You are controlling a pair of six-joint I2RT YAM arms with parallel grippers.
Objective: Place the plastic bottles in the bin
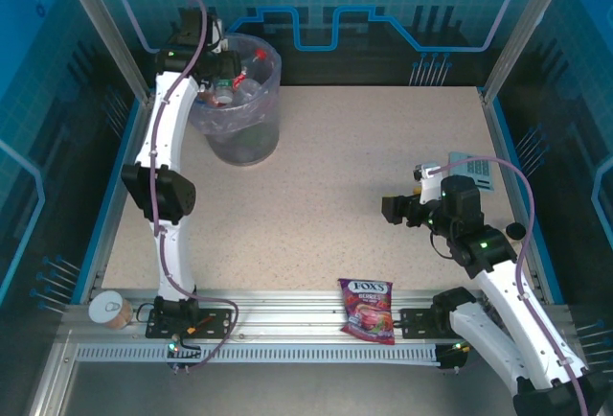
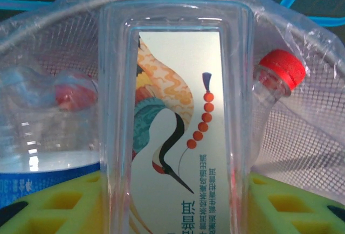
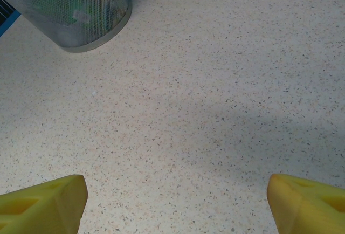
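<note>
Over the bin [image 1: 251, 138], we find the left gripper [image 2: 175, 207] clamping a clear bottle [image 2: 175, 110] for release; the right gripper [image 3: 175, 204] hangs spread wide.

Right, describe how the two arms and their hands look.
Both the left arm and right arm are white curved shells with black joint housings, small green lights, and a mauve cable looping alongside. The left hand and right hand have blocky yellow fingers with hollow recesses.
</note>
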